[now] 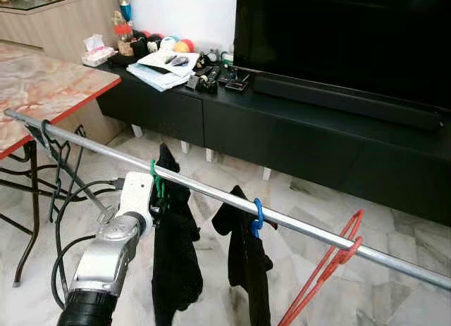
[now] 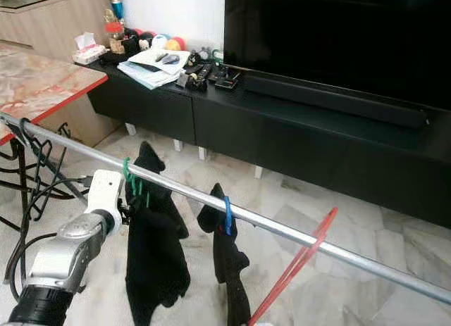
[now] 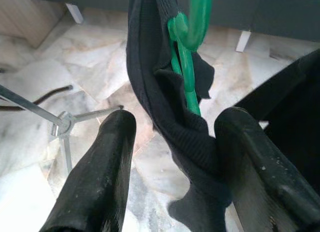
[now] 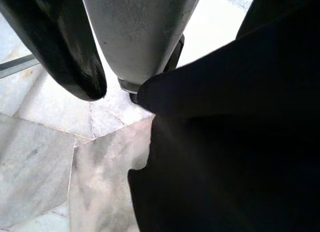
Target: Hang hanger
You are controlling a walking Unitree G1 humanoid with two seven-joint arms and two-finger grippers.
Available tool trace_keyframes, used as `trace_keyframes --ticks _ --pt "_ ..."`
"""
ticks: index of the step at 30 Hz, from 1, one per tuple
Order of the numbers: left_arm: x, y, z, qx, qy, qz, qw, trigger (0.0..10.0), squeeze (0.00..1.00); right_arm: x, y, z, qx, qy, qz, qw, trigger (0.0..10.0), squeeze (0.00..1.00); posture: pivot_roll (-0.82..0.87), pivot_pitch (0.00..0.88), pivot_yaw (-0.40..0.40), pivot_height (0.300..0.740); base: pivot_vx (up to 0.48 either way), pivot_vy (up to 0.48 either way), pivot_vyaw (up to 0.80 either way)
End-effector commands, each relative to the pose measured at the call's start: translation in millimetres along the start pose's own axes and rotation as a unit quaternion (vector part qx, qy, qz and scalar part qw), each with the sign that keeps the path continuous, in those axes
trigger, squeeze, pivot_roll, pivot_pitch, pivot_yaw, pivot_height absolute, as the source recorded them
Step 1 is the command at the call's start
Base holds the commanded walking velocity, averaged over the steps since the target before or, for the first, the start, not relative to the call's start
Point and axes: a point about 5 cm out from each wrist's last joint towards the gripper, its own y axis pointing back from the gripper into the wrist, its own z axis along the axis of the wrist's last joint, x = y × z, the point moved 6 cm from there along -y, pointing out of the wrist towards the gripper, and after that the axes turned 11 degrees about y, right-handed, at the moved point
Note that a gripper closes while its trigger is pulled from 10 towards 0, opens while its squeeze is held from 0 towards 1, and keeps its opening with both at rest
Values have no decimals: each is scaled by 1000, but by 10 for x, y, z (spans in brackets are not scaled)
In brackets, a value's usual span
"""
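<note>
Btwn the wide-spread fingers [image 3: 95, 182] of left gripper [image 3: 175, 177]: green hanger [image 3: 187, 66] w/ black garment [image 3: 165, 106], hooked on metal rail [image 1: 296, 224]. Right gripper [image 4: 120, 66]: finger state can't tell.

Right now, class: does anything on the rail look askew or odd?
Yes. The red hanger hangs empty and tilted across the rail, while the green hanger and blue hanger carry black clothes. The left gripper straddles the green one's garment.
</note>
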Motion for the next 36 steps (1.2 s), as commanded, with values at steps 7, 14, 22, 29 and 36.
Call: trace_keyframes --ticks 7,14,22,29,36 --pt "-25 -11 -244 57 -14 -15 998 10000 0 80 8 -43 8 -1 10 1000 10000 0 -3 82 -2 740 0 0 0" --pt "-27 -14 -163 31 -14 -20 999 4118 0 81 7 -38 8 3 10 1000 10000 0 0 88 -4 740 0 0 0" --pt "-77 0 -132 24 -15 -35 999 0 0 77 6 -30 7 6 10 1000 10000 0 1 90 -5 740 0 0 0" --pt "-127 17 -200 35 -20 -49 998 0 0 75 6 -30 7 7 10 1000 10000 0 0 91 -6 740 0 0 0" --pt "-160 33 -296 58 -29 -60 996 0 0 73 6 -34 8 8 10 1000 10000 0 0 91 -7 740 0 0 0"
